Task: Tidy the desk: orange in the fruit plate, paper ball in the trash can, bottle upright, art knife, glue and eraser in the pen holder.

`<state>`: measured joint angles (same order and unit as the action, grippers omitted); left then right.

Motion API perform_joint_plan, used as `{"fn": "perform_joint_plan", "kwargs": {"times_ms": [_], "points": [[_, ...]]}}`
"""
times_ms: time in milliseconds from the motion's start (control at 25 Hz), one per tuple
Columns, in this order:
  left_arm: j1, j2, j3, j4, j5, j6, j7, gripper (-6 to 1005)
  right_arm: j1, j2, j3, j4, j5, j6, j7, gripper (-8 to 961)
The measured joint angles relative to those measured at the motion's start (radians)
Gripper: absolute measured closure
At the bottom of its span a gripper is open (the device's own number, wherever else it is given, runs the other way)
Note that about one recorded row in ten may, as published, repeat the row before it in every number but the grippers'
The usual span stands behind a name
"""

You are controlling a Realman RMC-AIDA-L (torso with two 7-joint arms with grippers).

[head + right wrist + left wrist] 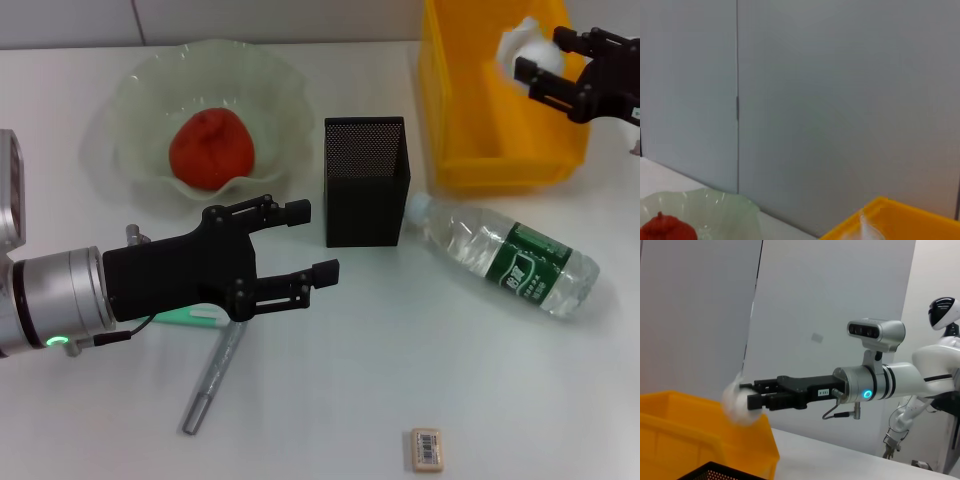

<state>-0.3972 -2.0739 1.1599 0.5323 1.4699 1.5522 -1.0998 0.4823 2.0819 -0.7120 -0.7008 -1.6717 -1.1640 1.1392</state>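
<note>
My right gripper [545, 68], jaws opening to release the paper ball [522, 45] over the trash can [470, 140] at upper right of the head view; left gripper [305, 243], jaws apart, mid-left, idle; risk I log: ball snagging a finger on release, dropping outside the rim.

Left hand [300, 242]: matte black, two slim jointed fingers with small screws at the pivots, mounted on a brushed-silver cylindrical wrist bearing a glowing green ring light and a thin black cable. Right hand [545, 62]: same matte black build with a small white label on its body, silver-white wrist with a blue ring light, looped black cable and a silver camera housing on top.
</note>
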Motion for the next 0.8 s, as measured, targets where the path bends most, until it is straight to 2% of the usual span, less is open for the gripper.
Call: {"fn": "perform_joint_plan", "kwargs": {"times_ms": [360, 600, 800], "points": [[-0.010, 0.000, 0.005, 0.000, 0.000, 0.000, 0.000, 255, 0.002, 0.000, -0.006, 0.001, 0.000, 0.004, -0.002, 246], [-0.012, 0.000, 0.002, 0.000, 0.000, -0.003, 0.000, 257, -0.017, 0.001, -0.011, -0.020, 0.001, -0.033, -0.002, 251], [-0.021, 0.000, -0.003, 0.000, -0.002, -0.004, 0.000, 258, -0.100, 0.002, -0.040, -0.120, 0.004, -0.182, 0.044, 251]]}}
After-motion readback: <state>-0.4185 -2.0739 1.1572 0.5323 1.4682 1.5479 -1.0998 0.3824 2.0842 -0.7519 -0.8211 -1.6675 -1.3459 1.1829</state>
